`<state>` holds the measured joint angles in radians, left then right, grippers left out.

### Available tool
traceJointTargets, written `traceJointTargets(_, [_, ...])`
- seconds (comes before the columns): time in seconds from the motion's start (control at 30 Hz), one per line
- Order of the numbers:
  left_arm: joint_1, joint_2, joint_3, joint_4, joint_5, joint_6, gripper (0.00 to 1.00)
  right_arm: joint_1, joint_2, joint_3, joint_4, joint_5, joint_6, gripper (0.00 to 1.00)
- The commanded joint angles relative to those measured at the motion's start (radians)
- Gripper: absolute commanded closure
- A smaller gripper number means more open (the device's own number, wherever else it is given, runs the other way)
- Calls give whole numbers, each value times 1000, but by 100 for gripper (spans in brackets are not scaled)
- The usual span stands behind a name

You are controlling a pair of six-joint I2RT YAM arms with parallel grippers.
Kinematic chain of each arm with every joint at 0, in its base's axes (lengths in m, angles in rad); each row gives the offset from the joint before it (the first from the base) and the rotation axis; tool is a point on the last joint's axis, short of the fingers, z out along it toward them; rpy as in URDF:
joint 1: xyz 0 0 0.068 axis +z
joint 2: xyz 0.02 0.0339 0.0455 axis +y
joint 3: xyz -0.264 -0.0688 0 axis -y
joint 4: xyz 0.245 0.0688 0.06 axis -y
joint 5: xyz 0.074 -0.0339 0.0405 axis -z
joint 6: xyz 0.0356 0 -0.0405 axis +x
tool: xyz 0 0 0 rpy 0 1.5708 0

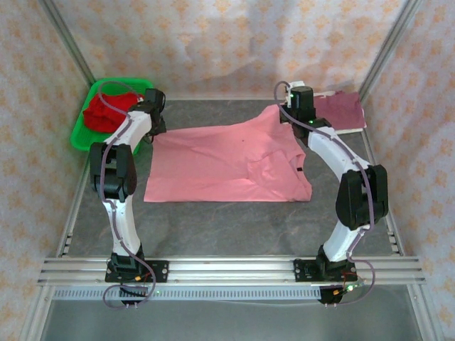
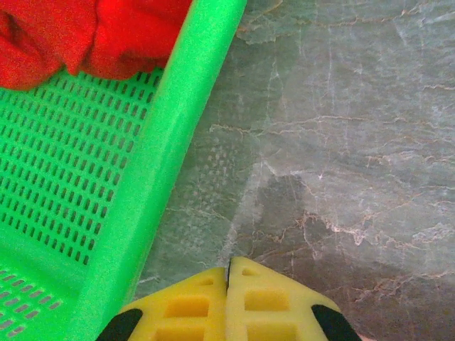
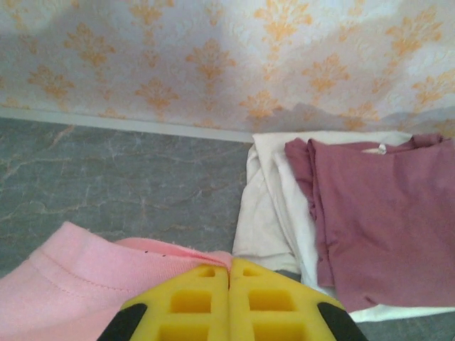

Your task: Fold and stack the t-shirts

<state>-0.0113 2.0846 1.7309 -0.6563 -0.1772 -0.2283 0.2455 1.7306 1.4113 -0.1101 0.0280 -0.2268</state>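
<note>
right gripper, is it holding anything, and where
The right gripper is shut at the edge of the pink shirt; whether it pinches the cloth cannot be told.

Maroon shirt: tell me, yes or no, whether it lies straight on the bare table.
No, the maroon shirt rests on top of an off-white shirt that shows along its left and near edges.

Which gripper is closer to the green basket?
Left. The left gripper sits beside the green basket; the right gripper is across the table, at the pink t-shirt.
</note>
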Motion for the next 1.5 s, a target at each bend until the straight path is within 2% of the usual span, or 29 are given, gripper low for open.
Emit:
traceJointTargets(0.0, [11,18,67,-51,-50,20,100,-8,-29,30,42,54,-26,100])
traceJointTargets(0.2, [11,81,174,-113,-39,32,100,-18,10,98,-2,35,-28,100])
traceJointTargets(0.37, [11,97,186,-123,-47,29,100,-20,37,136,-26,44,-31,100])
traceJointTargets(1.0, [11,2,56,-73,-94,34,100,-20,-58,-65,-57,7,70,100])
traceJointTargets(1.47, [-2,-115,-171,-8,-96,3,100,-20,-198,-213,-94,-5,158,100])
